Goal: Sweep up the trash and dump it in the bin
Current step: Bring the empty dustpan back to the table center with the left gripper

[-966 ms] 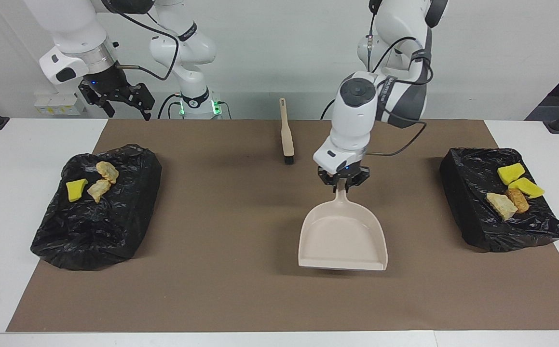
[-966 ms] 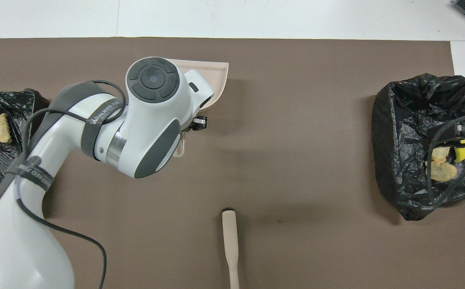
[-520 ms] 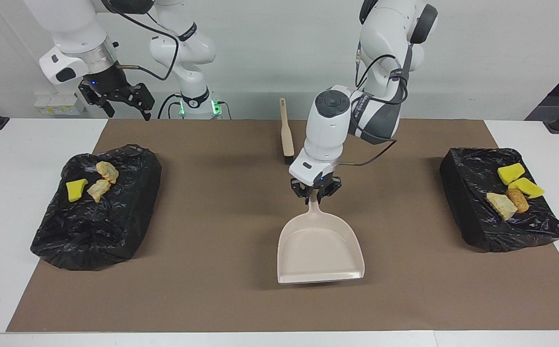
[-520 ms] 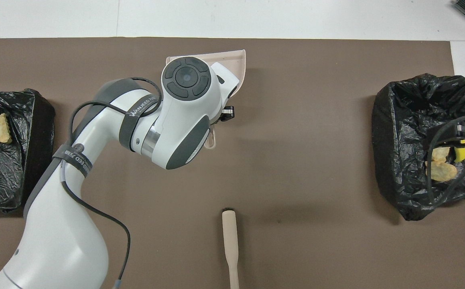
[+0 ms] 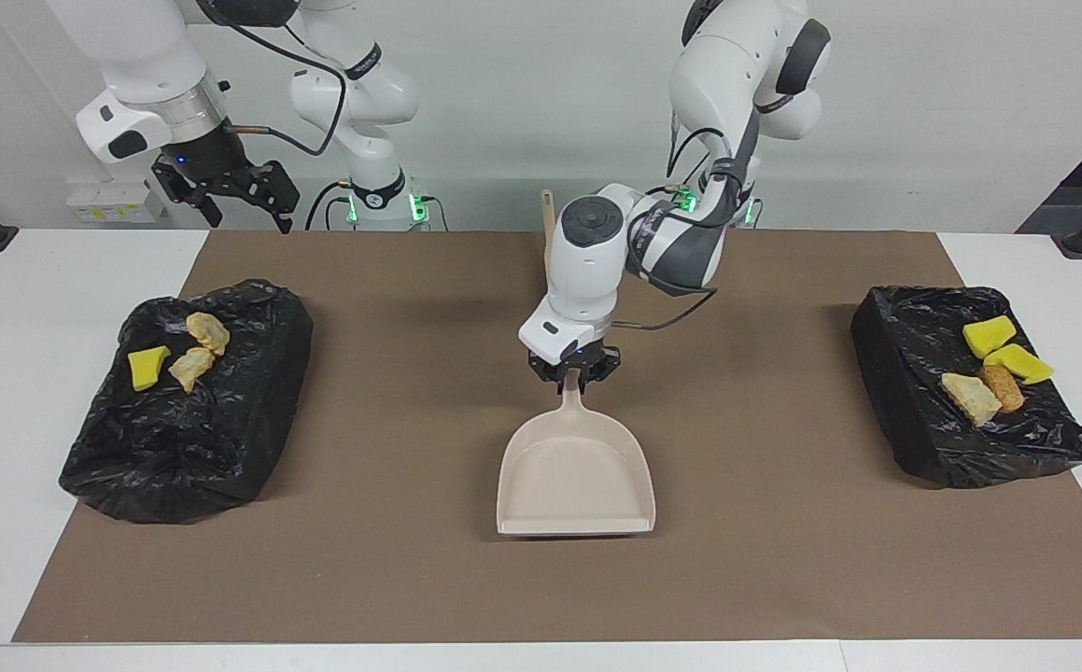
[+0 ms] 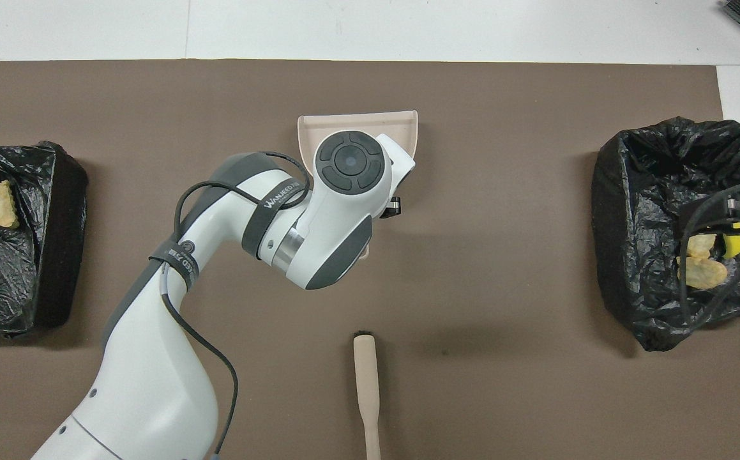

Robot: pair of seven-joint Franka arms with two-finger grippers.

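Note:
My left gripper [image 5: 576, 371] is shut on the handle of the beige dustpan [image 5: 578, 476], whose empty tray sits low over the middle of the brown mat; I cannot tell whether it touches. From overhead my wrist hides most of the dustpan [image 6: 357, 120]. The trash lies on two black-bagged bins. The bin [image 5: 176, 439] at the right arm's end holds a yellow sponge chunk [image 5: 147, 367] and two tan lumps [image 5: 200, 347]. On the bin [image 5: 914, 401] at the left arm's end lie several scraps [image 5: 993, 369]. My right gripper [image 5: 242, 198] waits open, raised over the table's edge near its bin.
The beige brush [image 6: 366, 390] lies on the mat nearer to the robots than the dustpan, its bristle end pointing away from them. In the facing view my left arm partly hides the brush [image 5: 548, 238]. The brown mat [image 5: 410, 579] covers the table between the bins.
My left arm has carried the dustpan from nearer the bin at its own end toward the middle of the mat. The right arm has not moved.

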